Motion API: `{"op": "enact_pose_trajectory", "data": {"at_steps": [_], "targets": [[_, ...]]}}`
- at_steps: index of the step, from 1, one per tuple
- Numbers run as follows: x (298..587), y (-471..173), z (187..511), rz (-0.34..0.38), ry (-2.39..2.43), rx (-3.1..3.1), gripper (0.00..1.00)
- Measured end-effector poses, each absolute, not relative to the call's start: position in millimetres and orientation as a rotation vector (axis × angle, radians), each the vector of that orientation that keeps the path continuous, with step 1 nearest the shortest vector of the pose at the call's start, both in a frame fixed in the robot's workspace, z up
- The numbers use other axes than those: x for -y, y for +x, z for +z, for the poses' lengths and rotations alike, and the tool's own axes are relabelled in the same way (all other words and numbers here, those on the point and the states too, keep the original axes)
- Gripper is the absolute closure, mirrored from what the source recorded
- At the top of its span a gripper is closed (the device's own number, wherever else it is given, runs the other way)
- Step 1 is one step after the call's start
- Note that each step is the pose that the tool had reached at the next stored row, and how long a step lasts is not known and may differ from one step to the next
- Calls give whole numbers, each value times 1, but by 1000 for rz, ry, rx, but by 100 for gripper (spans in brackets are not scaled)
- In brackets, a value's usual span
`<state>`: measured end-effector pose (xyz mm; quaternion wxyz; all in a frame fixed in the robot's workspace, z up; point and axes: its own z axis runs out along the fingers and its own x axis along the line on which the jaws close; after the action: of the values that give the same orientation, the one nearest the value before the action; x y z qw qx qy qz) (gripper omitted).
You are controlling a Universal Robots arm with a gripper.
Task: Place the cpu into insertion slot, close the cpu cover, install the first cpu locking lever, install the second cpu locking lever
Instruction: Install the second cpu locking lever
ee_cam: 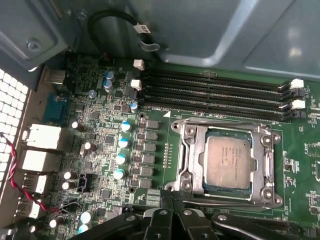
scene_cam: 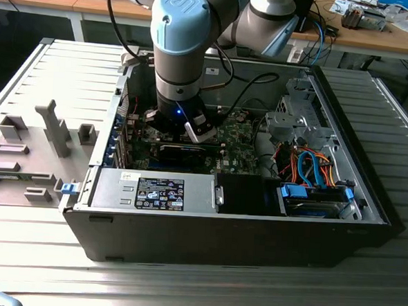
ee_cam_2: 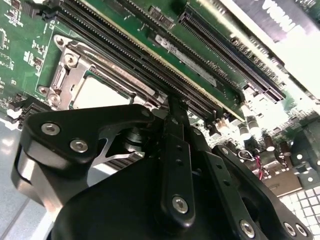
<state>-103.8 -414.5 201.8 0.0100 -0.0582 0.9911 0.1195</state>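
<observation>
Ext. view, from its left: grey tray of moulded blocks (scene_cam: 30,158) on the slatted table (scene_cam: 362,287), then the open PC case (scene_cam: 219,237) w/ my arm (scene_cam: 183,48) reaching straight down into it. My gripper (scene_cam: 191,128) hangs low over the green board (scene_cam: 243,138), just above the long black card (scene_cam: 183,152). Orange and blue cables (scene_cam: 310,166) sit toward that view's right.

First wrist view: capacitors and ports (ee_cam: 42,137) on one side, four long memory slots (ee_cam: 215,95) running across, and beside them the socket (ee_cam: 225,162). The cpu (ee_cam: 228,162) lies flat inside it, grey top up. The cover (ee_cam: 192,160) looks folded down around the chip, framing it. My fingertips (ee_cam: 172,207) sit just beside the socket's near edge, not touching the chip.

Second wrist view: same socket (ee_cam_2: 75,75) w/ chip (ee_cam_2: 97,92) partly hidden behind my black finger links (ee_cam_2: 175,150). Fingers look drawn close together, nothing between them.
</observation>
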Motion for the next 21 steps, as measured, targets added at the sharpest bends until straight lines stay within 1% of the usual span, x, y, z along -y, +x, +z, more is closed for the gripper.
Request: {"op": "enact_pose_trajectory", "data": {"at_steps": [13,19,21], "targets": [[407,-105,197,371,-216,-3093,89],[407,-106,201,339,-222,-3095,89],[404,-100,202,313,-222,-3100,89]]}}
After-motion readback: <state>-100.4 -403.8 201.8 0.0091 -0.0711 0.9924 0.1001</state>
